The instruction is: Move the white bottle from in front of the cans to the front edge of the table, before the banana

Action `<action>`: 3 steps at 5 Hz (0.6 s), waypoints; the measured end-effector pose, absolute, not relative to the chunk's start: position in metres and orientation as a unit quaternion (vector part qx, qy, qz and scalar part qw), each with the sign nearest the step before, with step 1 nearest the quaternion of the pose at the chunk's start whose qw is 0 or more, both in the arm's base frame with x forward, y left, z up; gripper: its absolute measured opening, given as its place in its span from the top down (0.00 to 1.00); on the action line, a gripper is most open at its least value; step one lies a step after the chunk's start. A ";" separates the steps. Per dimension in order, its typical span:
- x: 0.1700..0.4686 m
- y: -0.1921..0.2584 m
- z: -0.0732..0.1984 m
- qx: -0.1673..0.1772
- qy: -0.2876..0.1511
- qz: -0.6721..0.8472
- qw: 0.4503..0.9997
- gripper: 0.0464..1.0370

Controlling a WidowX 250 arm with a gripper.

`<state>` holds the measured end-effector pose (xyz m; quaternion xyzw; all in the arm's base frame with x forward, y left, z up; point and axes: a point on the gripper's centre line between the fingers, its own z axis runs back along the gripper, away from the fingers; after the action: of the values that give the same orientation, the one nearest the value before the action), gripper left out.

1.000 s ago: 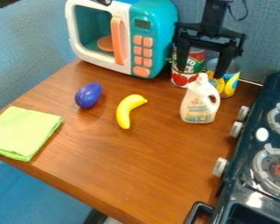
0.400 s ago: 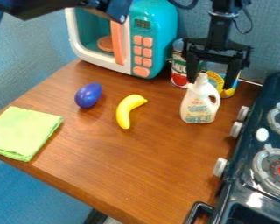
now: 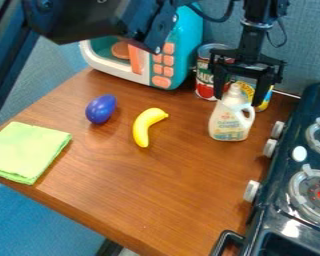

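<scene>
Sitting under gripper (image 3: 238, 101): white bottle (image 3: 228, 124), top between spread fingers (image 3: 220, 82).

Cloth (image 3: 28, 152): plain lime green. Egg-shaped toy (image 3: 100, 109): deep violet-blue. Banana (image 3: 146, 127): solid yellow. Bottle (image 3: 231, 120): creamy white, small coloured lettering on label. Gripper (image 3: 238, 101): black. Microwave (image 3: 191, 47): teal body, white front, coral-orange handle and buttons. One can (image 3: 205, 82): red, green, white. Second can (image 3: 245, 88): yellow, perhaps some blue, partly hidden. Table (image 3: 163, 180): brown, streaky wood grain. Stove (image 3: 269, 212): glossy blue-black, silvery knobs, red burner centre.
</scene>
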<state>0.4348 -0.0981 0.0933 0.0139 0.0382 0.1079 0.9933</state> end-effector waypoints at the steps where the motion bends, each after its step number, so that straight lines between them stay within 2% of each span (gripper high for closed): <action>1: 0.437 -0.096 0.095 0.019 0.040 0.110 0.993 0.34; 2: 0.436 -0.091 0.096 0.015 0.043 0.122 0.991 0.53; 3: 0.426 -0.080 0.099 0.007 0.059 0.130 0.990 0.64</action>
<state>0.4264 -0.0797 0.0986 0.0067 0.0590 0.1303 0.9897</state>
